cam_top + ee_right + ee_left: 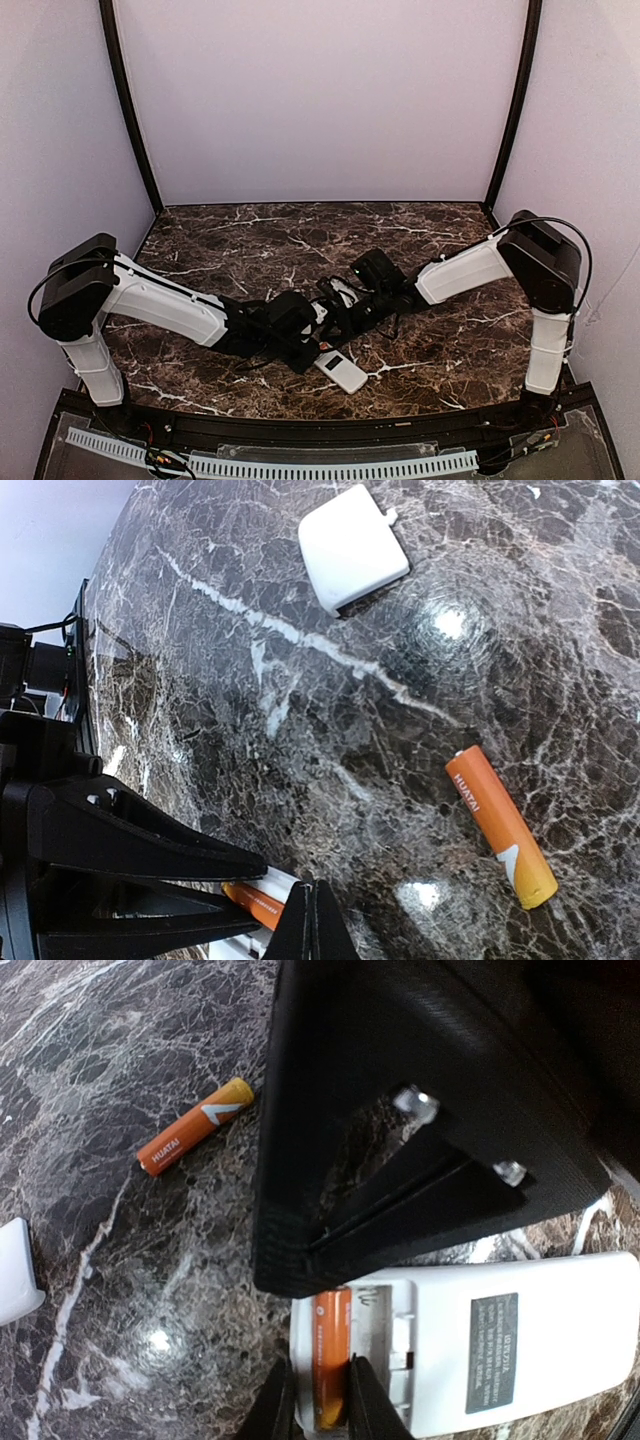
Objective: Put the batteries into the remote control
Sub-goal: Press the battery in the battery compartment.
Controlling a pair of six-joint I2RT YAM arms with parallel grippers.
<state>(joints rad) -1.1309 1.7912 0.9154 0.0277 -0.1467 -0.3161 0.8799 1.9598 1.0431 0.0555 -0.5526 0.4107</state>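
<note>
Left claw [320,1402] grips a battery [332,1340], seating it in the remote [440,1370]. Right claw [310,925], pinched together, seemingly steadies the remote.

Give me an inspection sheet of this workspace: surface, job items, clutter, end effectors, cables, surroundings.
Surface: dark marbled tabletop, glossy.
Job's things: remote control lies back up with its compartment open; seated battery lies in the compartment; loose battery lies on the tabletop; white battery cover lies apart from the remote control.
Clutter: nothing seen.
End effectors: left end effector closed on the seated battery; right end effector shut, empty, beside the remote control.
Cables: black cables loop at the arms' shoulders.
Surroundings: pale walls, black frame posts.
</note>
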